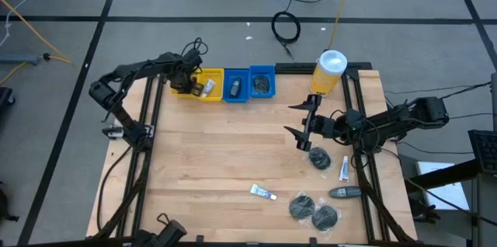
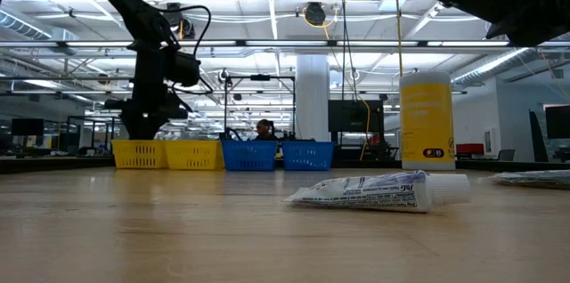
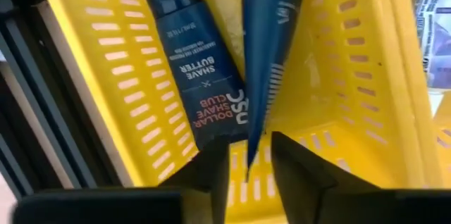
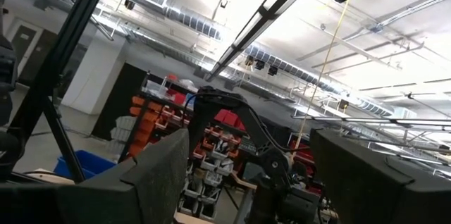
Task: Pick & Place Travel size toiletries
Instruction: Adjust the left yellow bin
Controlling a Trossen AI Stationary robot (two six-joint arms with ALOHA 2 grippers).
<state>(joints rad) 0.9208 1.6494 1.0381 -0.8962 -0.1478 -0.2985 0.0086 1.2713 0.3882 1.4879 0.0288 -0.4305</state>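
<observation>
The white tube [image 2: 378, 192] lies flat low on the desk [image 1: 217, 154] — light, soft-walled, likely best pinched across its stiff cap end. The round packets [image 1: 301, 206] at lower right look thin, probably slippery. The right gripper [image 1: 304, 124] hovers mid-right, jaws wide apart. At upper left, the left gripper [image 3: 250, 171] releases a dark tube's [image 3: 264, 48] crimped tail over the yellow bin [image 3: 338, 76].
</observation>
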